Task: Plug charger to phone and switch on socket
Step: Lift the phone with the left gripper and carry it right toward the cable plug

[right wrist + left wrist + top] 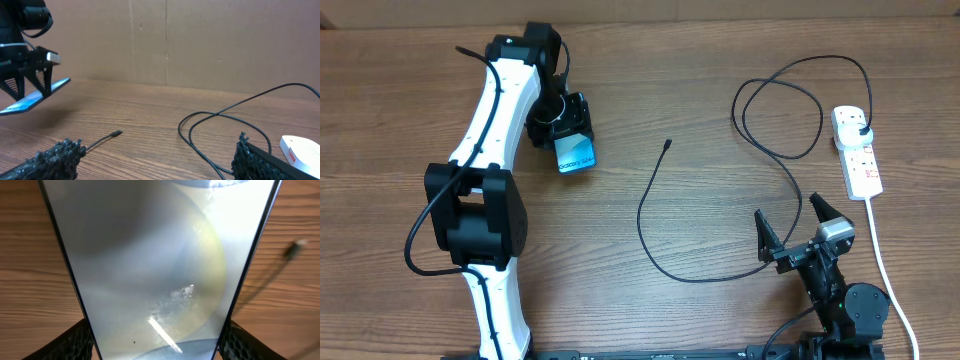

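My left gripper (565, 125) is shut on the phone (576, 155) and holds it tilted above the table at the upper left. In the left wrist view the phone's glossy screen (160, 270) fills the frame, clamped by its side edges between the black fingers (75, 342). The charger, a thin black cable (650, 200), lies in loops across the middle. Its connector tip (667, 144) rests free on the wood, and its plug (861, 128) sits in the white socket (857, 150) at the far right. My right gripper (792, 225) stands open near the front right, holding nothing. The tip (116, 133) lies ahead of its left finger.
A cardboard wall (165, 40) closes the far side of the wooden table. The socket's thick white cord (880, 260) runs down the right edge, past my right arm. Cable loops (225, 115) lie ahead of my right gripper, left of the socket (300, 150).
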Robot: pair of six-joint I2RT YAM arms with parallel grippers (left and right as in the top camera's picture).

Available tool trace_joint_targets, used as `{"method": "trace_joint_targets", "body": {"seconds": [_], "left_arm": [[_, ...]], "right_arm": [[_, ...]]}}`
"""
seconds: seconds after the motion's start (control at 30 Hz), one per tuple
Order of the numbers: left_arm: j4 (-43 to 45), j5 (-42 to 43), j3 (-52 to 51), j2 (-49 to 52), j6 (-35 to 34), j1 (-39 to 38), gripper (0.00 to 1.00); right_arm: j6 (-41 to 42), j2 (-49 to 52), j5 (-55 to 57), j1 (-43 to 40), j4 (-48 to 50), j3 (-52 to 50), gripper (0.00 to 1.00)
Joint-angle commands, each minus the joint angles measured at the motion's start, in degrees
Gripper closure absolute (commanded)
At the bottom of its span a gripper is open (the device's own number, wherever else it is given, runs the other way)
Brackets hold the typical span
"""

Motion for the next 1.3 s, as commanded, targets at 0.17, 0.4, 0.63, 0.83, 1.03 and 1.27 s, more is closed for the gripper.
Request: {"method": "trace_joint_targets", "body": {"seconds": [0.17, 0.4, 0.63, 0.83, 1.03, 1.27], "left_arm": [[-0.9, 19.54, 2.08, -0.09, -6.84, -0.33, 0.5], [-4.02, 24.09, 2.05, -0.09, -17.86, -0.31, 0.46], [-5.64, 24.92, 2.05, -0.09, -18.73, -0.31, 0.42], [-6.32, 24.92, 2.05, -0.09, -18.75, -0.33, 0.62], [-6.88, 27.1, 2.05, -0.09, -18.75, -0.33, 0.57], [-7.74, 33.14, 2.05, -0.09, -20.48, -0.31, 0.59]], "right_arm": [[-0.07, -0.5, 0.33, 0.26, 0.39, -0.61, 0.0], [-0.07, -0.5, 0.33, 0.26, 0.39, -0.61, 0.0], [-0.04, -0.5, 0.33, 0.26, 0.39, -0.61, 0.0], [-0.07, -0.5, 0.33, 0.26, 0.39, -0.61, 0.0], [-0.07, -0.5, 0.33, 0.26, 0.39, -0.61, 0.0], [-0.04, -0.5, 0.33, 0.26, 0.39, -0.61, 0.0]]}}
